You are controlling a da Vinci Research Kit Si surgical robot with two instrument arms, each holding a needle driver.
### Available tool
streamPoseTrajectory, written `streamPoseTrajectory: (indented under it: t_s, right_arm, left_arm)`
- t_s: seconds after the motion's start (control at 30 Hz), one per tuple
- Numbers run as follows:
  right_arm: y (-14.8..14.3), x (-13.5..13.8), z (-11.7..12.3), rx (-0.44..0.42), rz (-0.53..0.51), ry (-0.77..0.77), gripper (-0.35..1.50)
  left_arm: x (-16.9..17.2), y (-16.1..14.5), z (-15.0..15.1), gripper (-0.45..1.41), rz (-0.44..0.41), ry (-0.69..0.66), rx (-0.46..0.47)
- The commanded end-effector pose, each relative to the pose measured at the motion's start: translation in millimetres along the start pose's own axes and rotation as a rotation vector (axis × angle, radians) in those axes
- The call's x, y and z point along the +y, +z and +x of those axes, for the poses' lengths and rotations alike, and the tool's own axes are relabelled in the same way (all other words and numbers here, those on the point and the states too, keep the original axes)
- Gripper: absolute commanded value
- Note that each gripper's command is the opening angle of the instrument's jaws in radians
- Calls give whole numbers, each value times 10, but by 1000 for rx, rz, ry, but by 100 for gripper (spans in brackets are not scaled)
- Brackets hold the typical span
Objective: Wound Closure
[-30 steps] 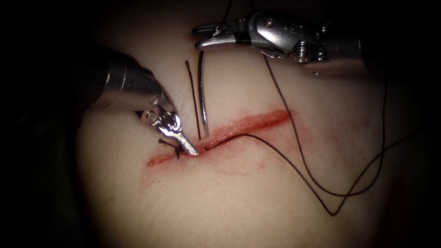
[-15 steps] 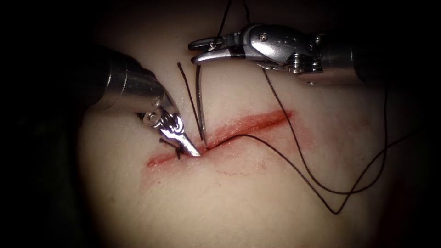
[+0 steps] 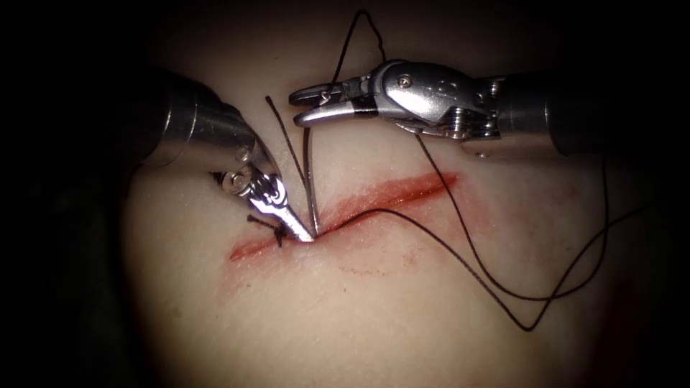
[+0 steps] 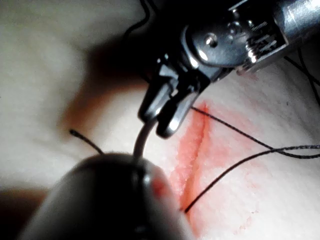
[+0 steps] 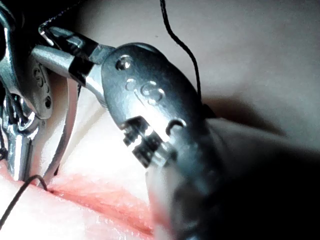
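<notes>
At cut (image 3: 374, 200): right tool (image 3: 316, 106) clamps needle (image 3: 309, 179) tail-end, tip at tissue (image 3: 402, 302); left tool (image 3: 300, 235) closed, empty-looking. Keep needle perpendicular.

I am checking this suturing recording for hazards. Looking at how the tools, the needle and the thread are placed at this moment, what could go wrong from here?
1. The right tool holds the needle by its very end; its tip is at the cut. With so short a hold, it may twist or slip.
2. The left tool rests closed on the tissue beside the needle tip and an earlier knot; they may collide.
3. The thread loops loosely under the right tool and may snag.
</notes>
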Motion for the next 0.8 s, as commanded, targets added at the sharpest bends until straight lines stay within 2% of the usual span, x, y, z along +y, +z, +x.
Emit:
streamPoseTrajectory:
  t_s: [0.03, 0.4, 0.8]
  right_arm:
    - [7, 7, 2, 2, -7, 4, -35]
    - [3, 16, 18, 7, -50, 96, -35]
    - [1, 20, 20, 0, -93, 157, -35]
  left_arm:
    - [-4, 4, 4, -45, 0, 1, 0]
    - [-6, 6, 3, -45, 2, 2, 3]
    - [-3, 8, 4, -45, 0, 0, 4]
